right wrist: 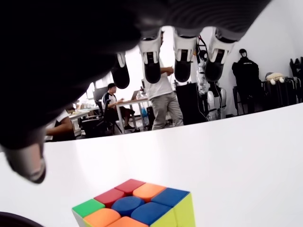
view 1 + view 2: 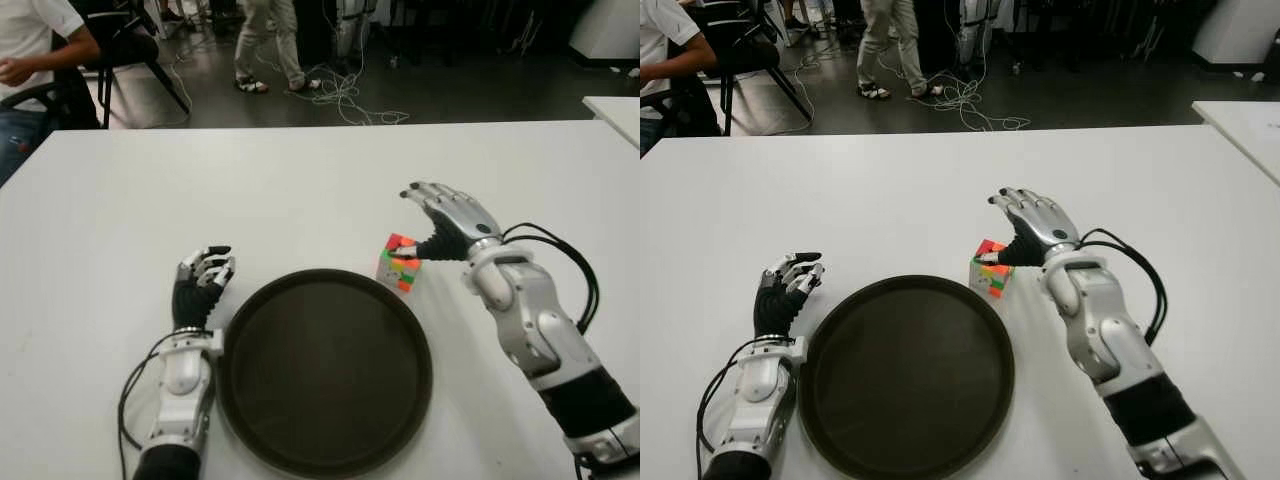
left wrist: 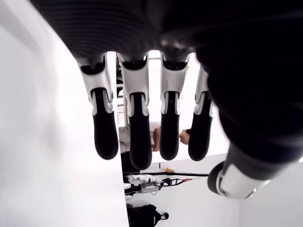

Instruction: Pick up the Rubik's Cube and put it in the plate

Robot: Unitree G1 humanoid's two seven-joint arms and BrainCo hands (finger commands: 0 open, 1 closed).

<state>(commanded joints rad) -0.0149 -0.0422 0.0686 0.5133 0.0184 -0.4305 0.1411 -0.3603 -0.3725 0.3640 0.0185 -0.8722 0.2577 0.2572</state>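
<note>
Rubik's Cube (image 2: 399,262) just beyond plate's (image 2: 326,455) right rim.

Silver forearms; black cables (image 2: 560,250); each robot hand (image 2: 203,275) silver-knuckled with black fingertips (image 3: 106,137).

Rubik's Cube (image 1: 137,207) bottom cut off

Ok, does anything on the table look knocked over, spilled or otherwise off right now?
Nothing stands out. The Rubik's Cube sits intact on the table beside the empty plate, the open right hand just above it. The left hand shows left of the plate.
</note>
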